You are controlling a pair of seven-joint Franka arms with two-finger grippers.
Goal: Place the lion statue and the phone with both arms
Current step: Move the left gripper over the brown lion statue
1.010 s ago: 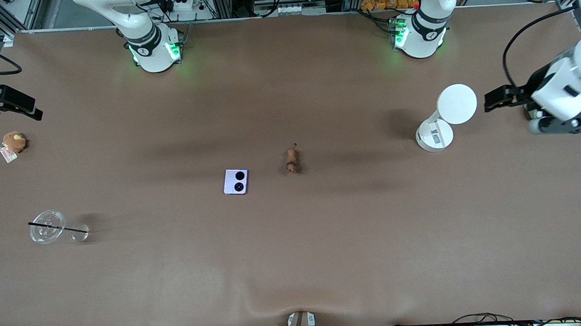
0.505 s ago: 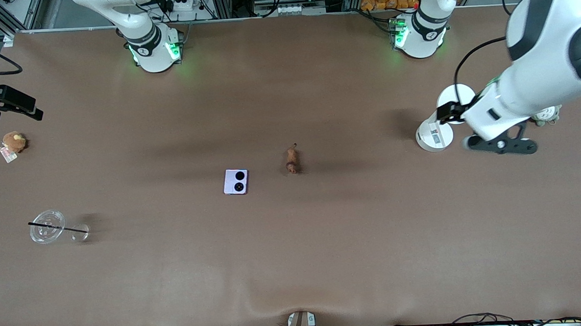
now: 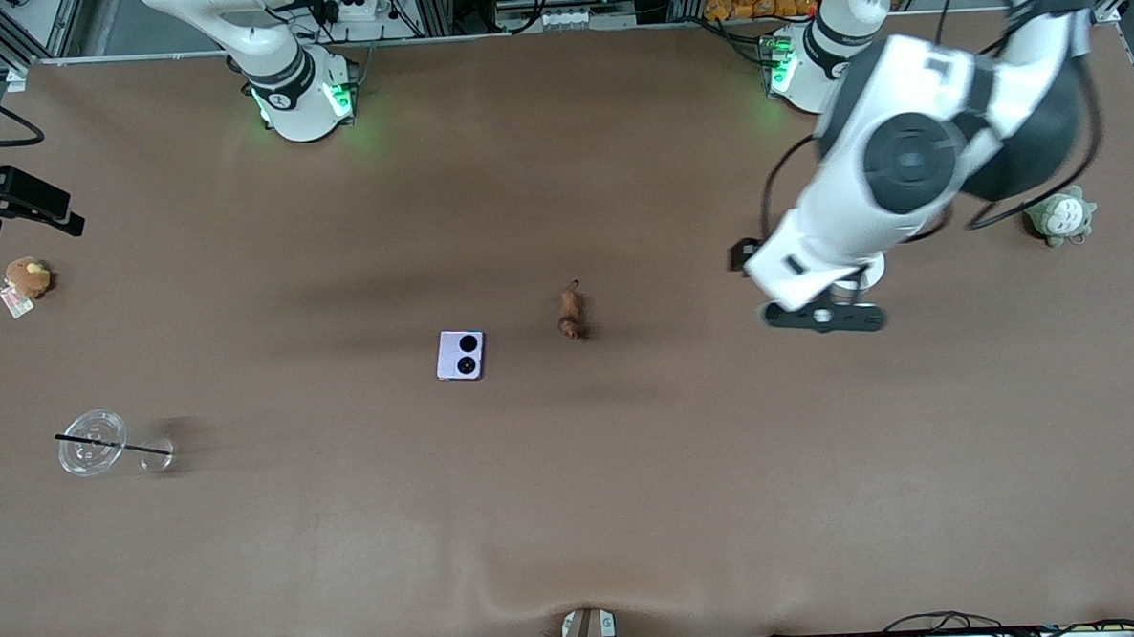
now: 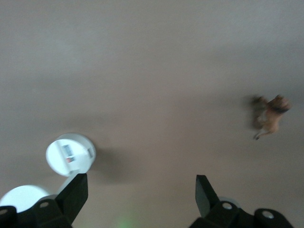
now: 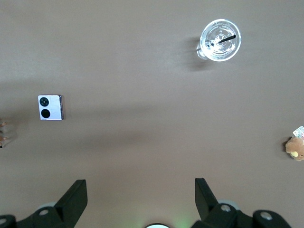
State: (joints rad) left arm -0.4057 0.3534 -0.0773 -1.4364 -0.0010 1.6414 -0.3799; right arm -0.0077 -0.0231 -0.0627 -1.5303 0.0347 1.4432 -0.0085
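**Two task items lie free on the table, both grippers spread wide**

Two things matter here: the lion statue [image 3: 570,313] and the phone [image 3: 460,355] both rest on the brown table [image 3: 575,510] near its middle, close together but apart, the phone a little nearer the front camera and toward the right arm's end. Neither is between any jaws.

The left gripper [image 4: 141,190] hangs in the air over the white stand [image 4: 70,154], its jaws wide apart with nothing between them. The statue [image 4: 269,115] lies well off to one side of those jaws, toward the table's middle. A grey-green plush [image 3: 1059,217] sits at the left arm's end of the table.

The right gripper [image 5: 141,190] waits high over the right arm's end, jaws wide and empty. The phone [image 5: 51,107] lies well away from them. A clear cup with a black straw [image 5: 220,40] and a brown plush [image 5: 295,147] stand at that end too.
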